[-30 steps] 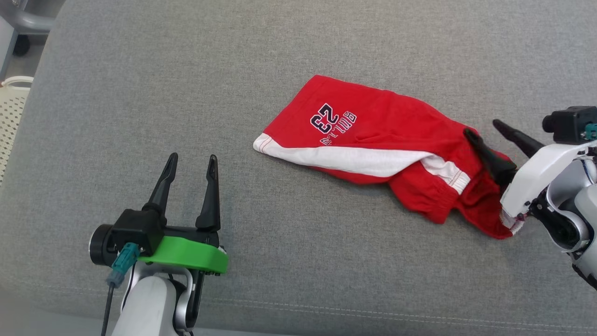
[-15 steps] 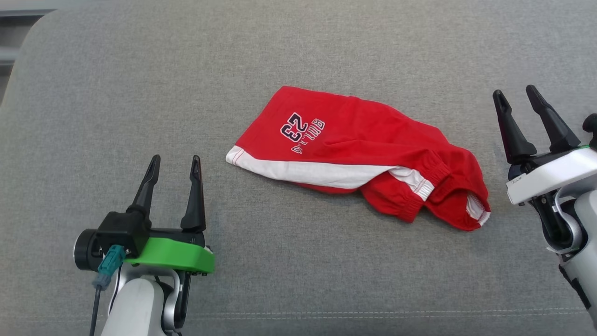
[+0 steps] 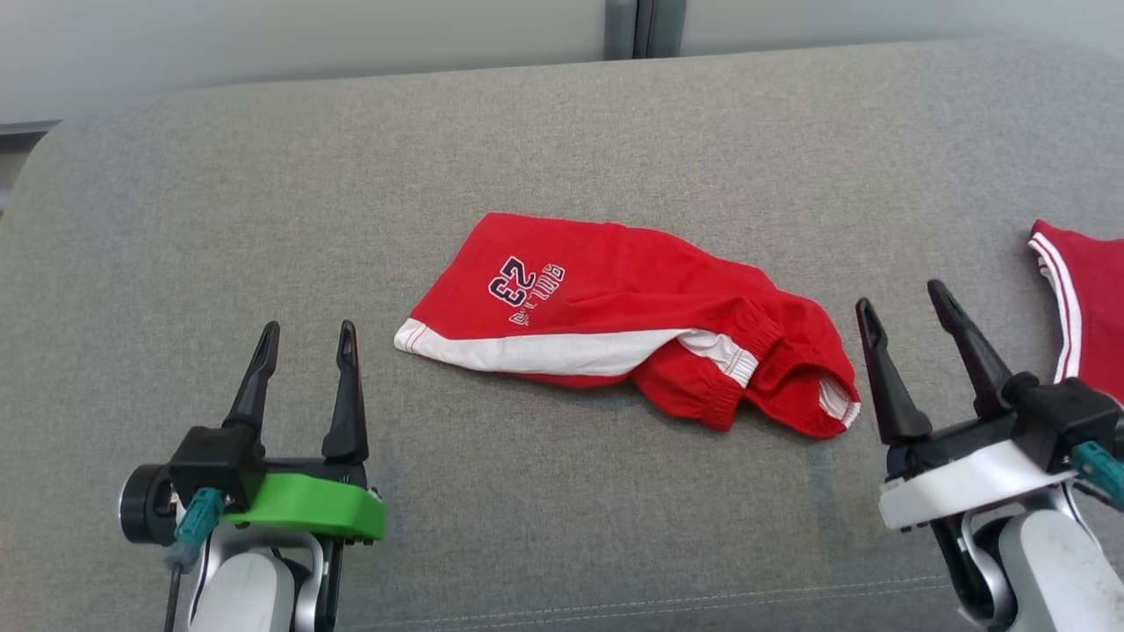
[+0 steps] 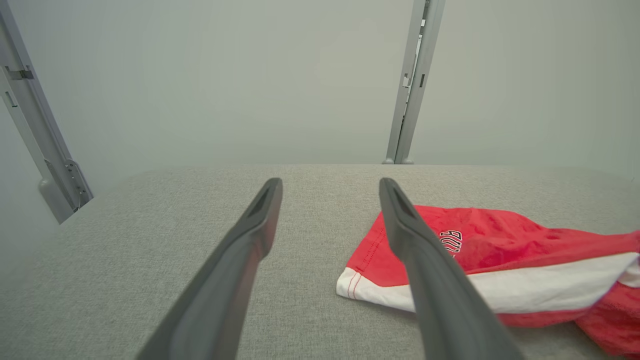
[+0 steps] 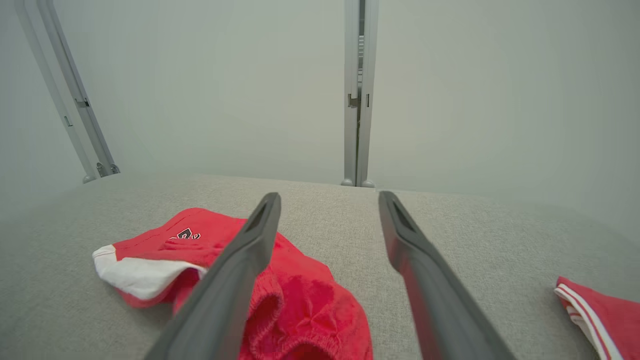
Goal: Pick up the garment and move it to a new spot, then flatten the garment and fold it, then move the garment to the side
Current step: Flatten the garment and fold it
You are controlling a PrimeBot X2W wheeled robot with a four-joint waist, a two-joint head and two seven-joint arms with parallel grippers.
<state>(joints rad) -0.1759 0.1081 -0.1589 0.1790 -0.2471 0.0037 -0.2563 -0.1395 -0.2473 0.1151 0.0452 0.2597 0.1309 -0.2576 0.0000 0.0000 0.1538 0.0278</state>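
Note:
The garment (image 3: 615, 320) is a pair of red shorts with a white side stripe and a "23" print, lying crumpled in the middle of the grey cushion (image 3: 562, 149). Its waistband end bunches up towards the right. My left gripper (image 3: 305, 331) stands open to the left of the shorts' hem, holding nothing. Just right of the bunched waistband my right gripper (image 3: 902, 294) is open and apart from the cloth. The left wrist view has the garment (image 4: 500, 260) beside the right finger. The right wrist view has the garment (image 5: 305, 295) under the left finger.
A second red cloth with white trim (image 3: 1084, 290) lies at the right edge of the cushion, also seen as the red cloth (image 5: 600, 312) in the right wrist view. A pale wall with a metal post (image 3: 628, 26) runs behind the cushion.
My right gripper has risen and drawn back towards me, open. The head camera tilted up, bringing the wall and the second red cloth into view.

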